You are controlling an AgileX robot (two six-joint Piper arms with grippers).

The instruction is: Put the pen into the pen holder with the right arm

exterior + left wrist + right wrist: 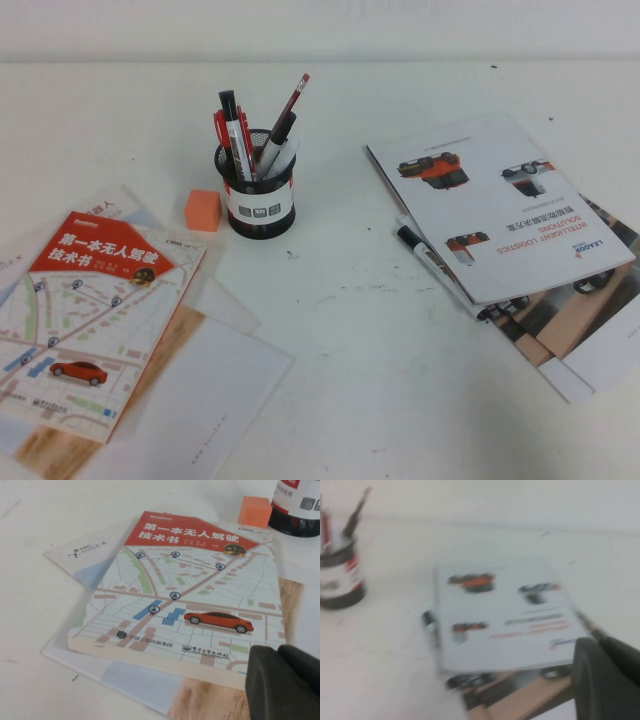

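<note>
The pen (428, 258), a white marker with a black cap, lies on the table against the left edge of a white brochure (500, 205). It also shows in the right wrist view (433, 630). The pen holder (260, 200), a black mesh cup with a white label, stands at the middle back and holds several pens; it also shows in the right wrist view (340, 582). My right gripper (601, 645) is shut and empty, in front of the brochure stack, apart from the pen. My left gripper (276, 652) is shut and empty in front of the map book. Neither arm shows in the high view.
An orange cube (202, 210) sits just left of the holder. A map book with a red title band (90, 320) lies on loose sheets at the front left. The brochure tops a stack of booklets (560, 320) at the right.
</note>
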